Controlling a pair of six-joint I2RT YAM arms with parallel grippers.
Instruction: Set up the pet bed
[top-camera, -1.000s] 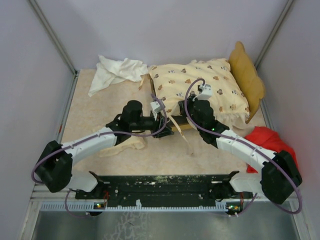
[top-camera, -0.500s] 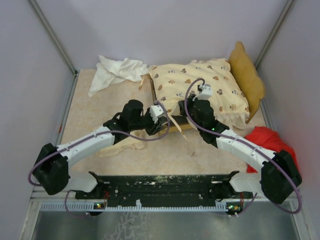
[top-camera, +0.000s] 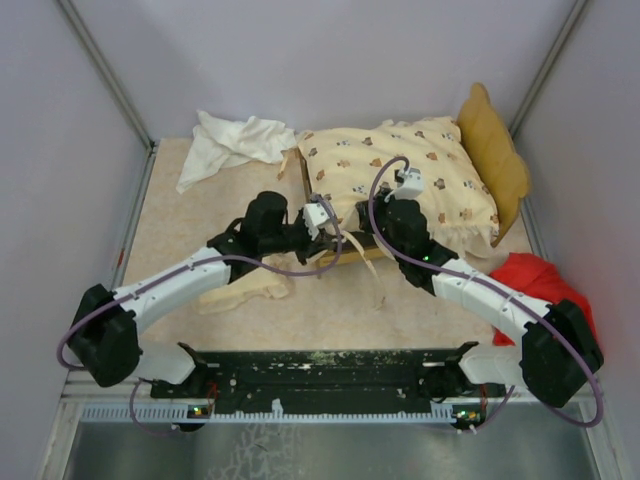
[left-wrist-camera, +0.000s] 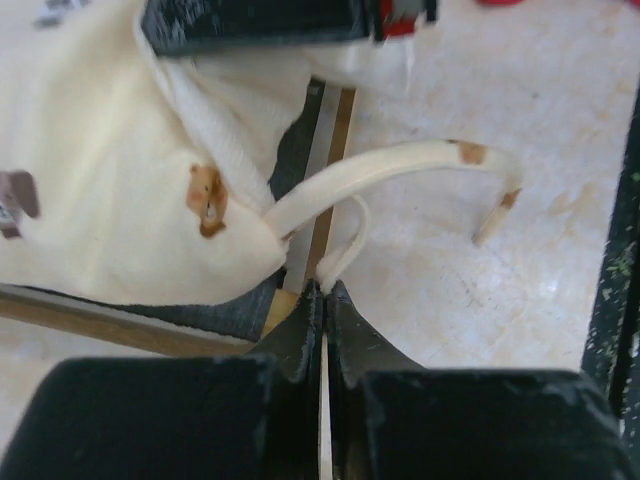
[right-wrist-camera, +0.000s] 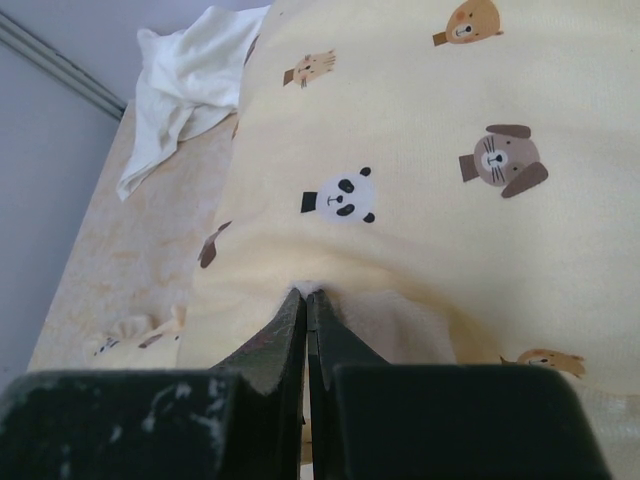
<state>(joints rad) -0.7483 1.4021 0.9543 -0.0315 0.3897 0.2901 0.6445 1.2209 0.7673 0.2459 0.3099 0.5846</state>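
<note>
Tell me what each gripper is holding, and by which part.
Left gripper is shut on the thin tie of the cushion, partway along it. Right gripper pinches a fold at the cushion's edge.

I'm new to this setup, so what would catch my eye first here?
The animal-print cushion fills the far middle of the table. At its near edge the left jaws are shut on a thin tie strap, the right jaws on its fabric. A red cloth lies near right, a white cloth far left.
</note>
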